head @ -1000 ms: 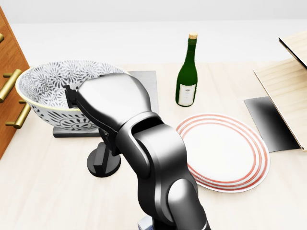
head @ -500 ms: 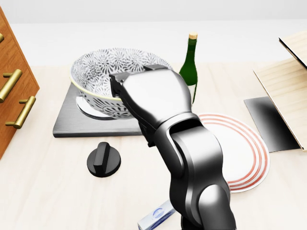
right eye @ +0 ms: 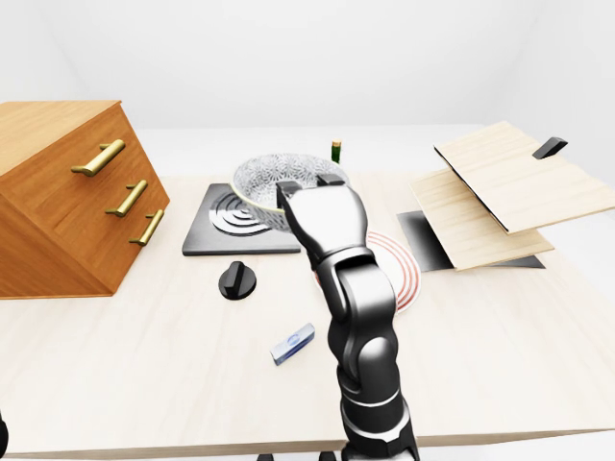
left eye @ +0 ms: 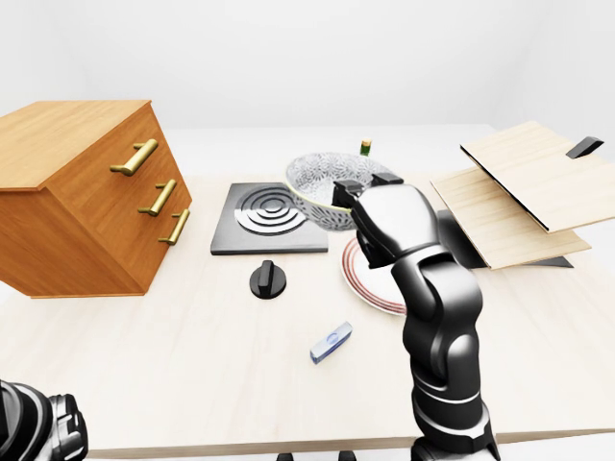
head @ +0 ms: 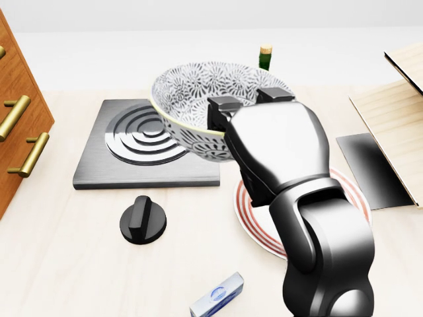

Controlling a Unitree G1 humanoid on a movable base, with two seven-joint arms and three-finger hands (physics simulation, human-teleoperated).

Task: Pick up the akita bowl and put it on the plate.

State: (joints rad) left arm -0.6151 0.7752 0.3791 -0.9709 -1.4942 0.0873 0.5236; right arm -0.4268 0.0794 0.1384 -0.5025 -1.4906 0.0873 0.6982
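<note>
**Left-eye view**
- Table point(left eye: 192, 365): pale wood, spans the frame.
- Drawer cabinet point(left eye: 86, 202): left side, tilted, three brass handles.
- Hob plate point(left eye: 269, 216): dark square with ringed burner, centre.
- Black knob point(left eye: 268, 280): on the table just below the hob plate.
- Small blue-and-white block point(left eye: 332, 342): lower centre, apart from the rest.
- Wooden boards point(left eye: 524, 187): stacked at an angle, right side.
- Right hand point(left eye: 394, 221): on an arm rising from the bottom edge, forearm near upright, wrist bent toward the upper left.
- Left hand point(left eye: 34, 427): dark shape in the bottom-left corner; finger state cannot be told.

**Head view**
- Akita bowl point(head: 198, 105): patterned, upper centre, tilted. It is clear of the table, hanging over the hob plate's right edge and the plate's upper-left rim.
- Fingers point(head: 223, 105): two hooked over the bowl's right rim into its inside, closed on the rim. The opposing finger is hidden behind the hand.
- Plate point(head: 248, 205): white with red rings, lower right, largely covered by the arm.
- Wine bottle point(head: 265, 56): only the neck and cork show above the bowl.
- Dark mat point(head: 370, 165): right, partly under the boards.

**Right-eye view**
- The arm occupies the centre column, the elbow low and the hand at mid-frame.
- The bowl sits at the hand's upper left.
- The plate's rings show to the arm's right.
</note>
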